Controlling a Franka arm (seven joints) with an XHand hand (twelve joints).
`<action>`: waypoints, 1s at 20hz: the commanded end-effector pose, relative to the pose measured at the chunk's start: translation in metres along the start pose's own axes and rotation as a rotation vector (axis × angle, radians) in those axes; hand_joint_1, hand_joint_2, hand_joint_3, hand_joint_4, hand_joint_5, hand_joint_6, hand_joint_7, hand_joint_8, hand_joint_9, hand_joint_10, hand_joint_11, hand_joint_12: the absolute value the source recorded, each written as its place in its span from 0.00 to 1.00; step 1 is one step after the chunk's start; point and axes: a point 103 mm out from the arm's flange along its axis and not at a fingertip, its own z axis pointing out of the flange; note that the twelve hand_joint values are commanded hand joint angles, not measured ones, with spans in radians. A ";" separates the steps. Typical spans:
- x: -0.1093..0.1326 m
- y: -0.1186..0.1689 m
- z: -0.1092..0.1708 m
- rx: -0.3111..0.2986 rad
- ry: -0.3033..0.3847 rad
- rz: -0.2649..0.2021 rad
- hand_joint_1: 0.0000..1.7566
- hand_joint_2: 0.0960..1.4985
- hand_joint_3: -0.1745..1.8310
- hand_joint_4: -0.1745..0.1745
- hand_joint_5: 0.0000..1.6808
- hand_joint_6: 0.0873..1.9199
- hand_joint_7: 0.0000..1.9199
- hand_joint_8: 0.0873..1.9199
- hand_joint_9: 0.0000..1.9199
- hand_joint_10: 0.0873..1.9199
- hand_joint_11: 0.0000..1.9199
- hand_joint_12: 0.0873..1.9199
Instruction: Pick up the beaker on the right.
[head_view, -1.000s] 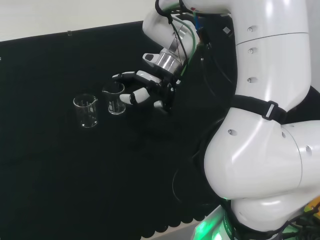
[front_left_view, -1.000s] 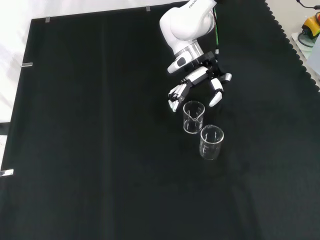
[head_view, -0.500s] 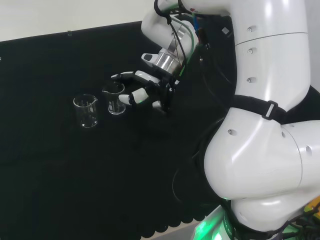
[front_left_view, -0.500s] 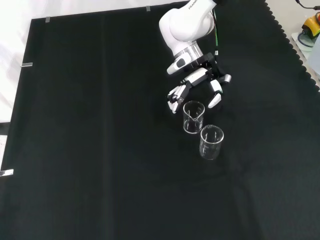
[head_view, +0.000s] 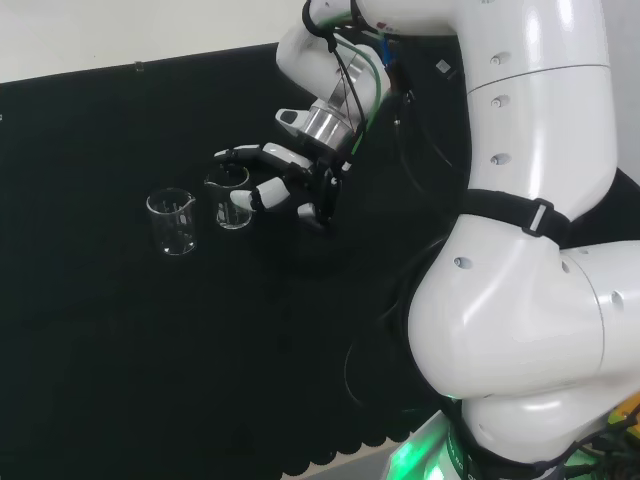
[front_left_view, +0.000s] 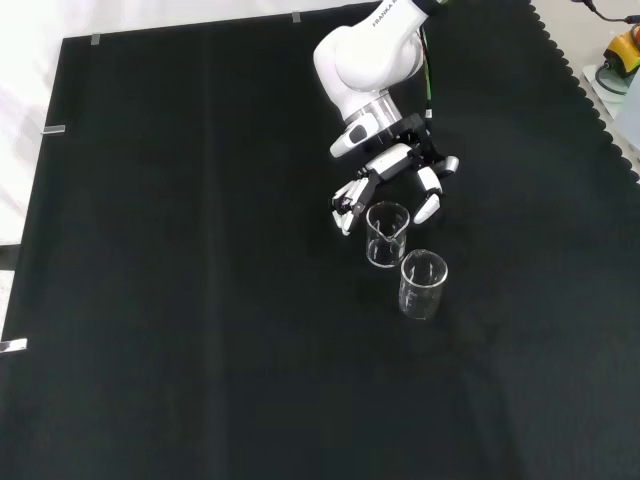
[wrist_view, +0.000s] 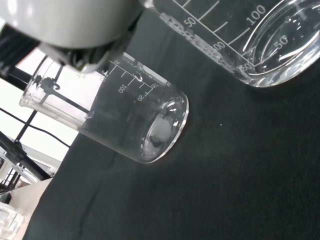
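The hand sits a little above the middle of the head view, fingers spread and lightly bent, holding nothing. Its fingertips flank the near beaker: the upper fingers reach over the rim and the thumb side lies beside the glass; whether any of them touch it cannot be told. In the front view the hand hangs in the upper middle of the frame, just above the same beaker, with fingers to the beaker's upper left and the thumb to its upper right.

The far beaker stands just left of the first one in the head view, and just below and to the right of it in the front view, apart from the hand. Both stand upright on the black cloth and look empty.

In the wrist view both beakers show close up, one very near and the other beyond it, each with printed scale marks.

The white arm fills the right of the head view.
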 end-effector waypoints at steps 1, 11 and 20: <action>0.000 0.002 0.003 -0.005 0.010 -0.004 0.53 0.17 0.66 0.34 0.26 0.00 0.17 0.31 0.19 0.30 0.00 0.62; 0.002 0.008 0.009 0.013 0.023 -0.012 0.53 0.17 0.66 0.34 0.27 0.00 0.18 0.32 0.20 0.30 0.00 0.63; 0.002 0.011 0.015 0.000 0.056 -0.037 0.54 0.17 0.66 0.35 0.28 0.00 0.20 0.32 0.22 0.30 0.00 0.63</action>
